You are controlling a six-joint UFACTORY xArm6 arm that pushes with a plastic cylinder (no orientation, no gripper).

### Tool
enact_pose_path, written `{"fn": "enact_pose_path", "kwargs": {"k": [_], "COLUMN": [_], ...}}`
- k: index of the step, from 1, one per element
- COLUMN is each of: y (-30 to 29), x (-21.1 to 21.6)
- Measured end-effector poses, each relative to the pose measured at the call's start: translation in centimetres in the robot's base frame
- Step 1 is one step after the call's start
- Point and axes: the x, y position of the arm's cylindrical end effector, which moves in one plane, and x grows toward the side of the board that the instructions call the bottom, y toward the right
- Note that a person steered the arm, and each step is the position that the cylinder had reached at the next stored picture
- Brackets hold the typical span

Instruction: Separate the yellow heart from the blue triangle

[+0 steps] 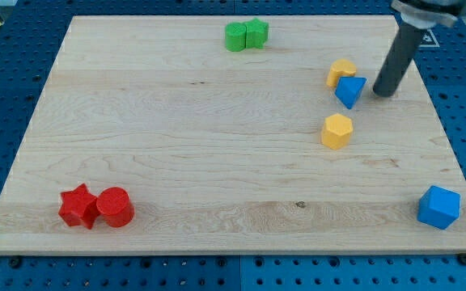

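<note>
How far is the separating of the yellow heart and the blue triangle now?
Nothing looks done: the yellow heart touches the blue triangle. In hand: my tip stands just on the view's right of the triangle. Left: pushing them apart.

Our arm: one dark rod, entering from the view's top right, slanting down leftward; our tip rests at board height.
</note>
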Motion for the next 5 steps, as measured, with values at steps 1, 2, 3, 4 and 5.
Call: {"fn": "enact_pose_path", "kwargs": {"k": [1,2,3,4,5], "y": [-0.7,-3.8,-7.2,-7.7,-7.7], "x": [-2.9,-4.5,-3.9,-1.3,1.2]}}
